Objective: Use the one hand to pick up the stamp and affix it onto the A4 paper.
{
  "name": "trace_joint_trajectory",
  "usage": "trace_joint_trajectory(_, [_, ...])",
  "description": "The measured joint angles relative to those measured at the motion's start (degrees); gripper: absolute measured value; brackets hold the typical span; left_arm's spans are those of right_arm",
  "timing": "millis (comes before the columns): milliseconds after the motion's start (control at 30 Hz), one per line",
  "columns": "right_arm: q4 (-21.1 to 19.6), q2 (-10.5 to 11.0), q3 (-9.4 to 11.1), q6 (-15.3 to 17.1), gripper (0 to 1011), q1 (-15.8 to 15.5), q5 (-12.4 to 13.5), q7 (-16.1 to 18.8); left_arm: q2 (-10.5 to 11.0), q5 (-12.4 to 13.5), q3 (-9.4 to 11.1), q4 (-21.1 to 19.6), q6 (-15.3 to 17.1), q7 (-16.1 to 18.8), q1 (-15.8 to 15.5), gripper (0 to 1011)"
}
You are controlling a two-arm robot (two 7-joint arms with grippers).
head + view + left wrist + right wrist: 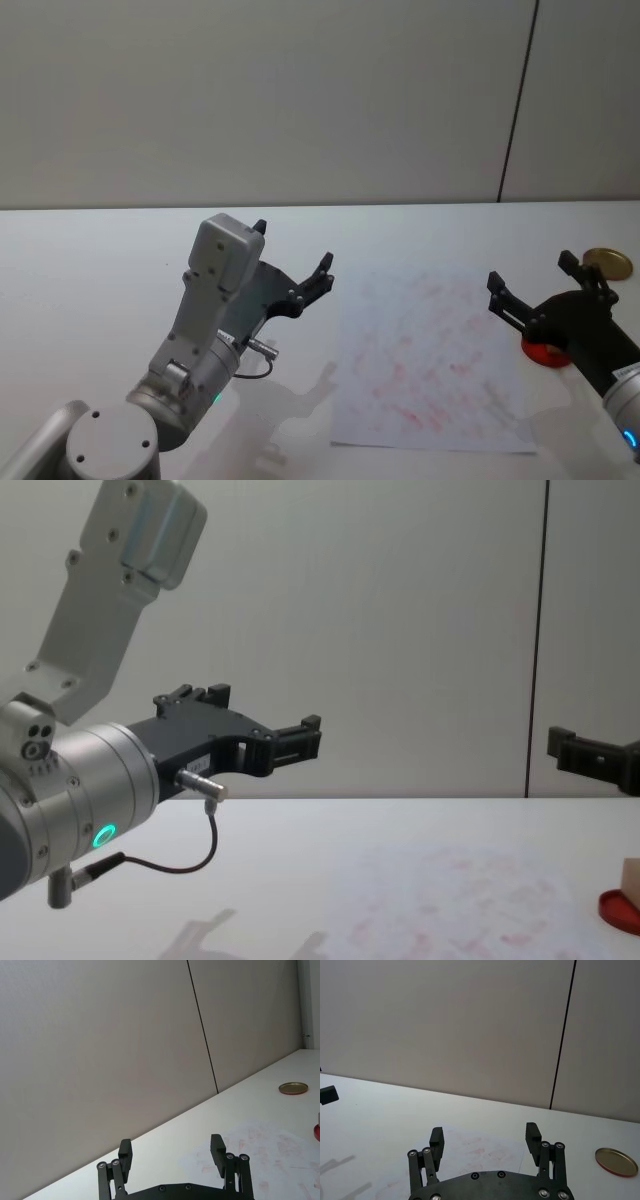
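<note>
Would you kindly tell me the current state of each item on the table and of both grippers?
left gripper: open, empty, raised
right gripper: open, empty, raised
ink pad: uncovered
stamp: resting on the ink pad, ungrasped
A4 paper: flat on the table, covered in red prints
lid: off, lying apart on the table

Head looks down, chest level; both see paper.

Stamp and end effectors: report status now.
Left end effector open, raised left of the paper. Right end effector open, raised near the ink pad. Stamp on the ink pad, not yet picked up. Nothing blocking the paper.
</note>
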Motion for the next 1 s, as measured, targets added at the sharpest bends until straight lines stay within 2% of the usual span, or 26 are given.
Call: trace_joint_trajectory(1000, [0.7, 0.2, 0.4, 0.3, 1003, 0.6, 0.0, 0.5, 0.0, 0.0, 0.0, 0.0, 0.0, 0.0, 0.0, 993])
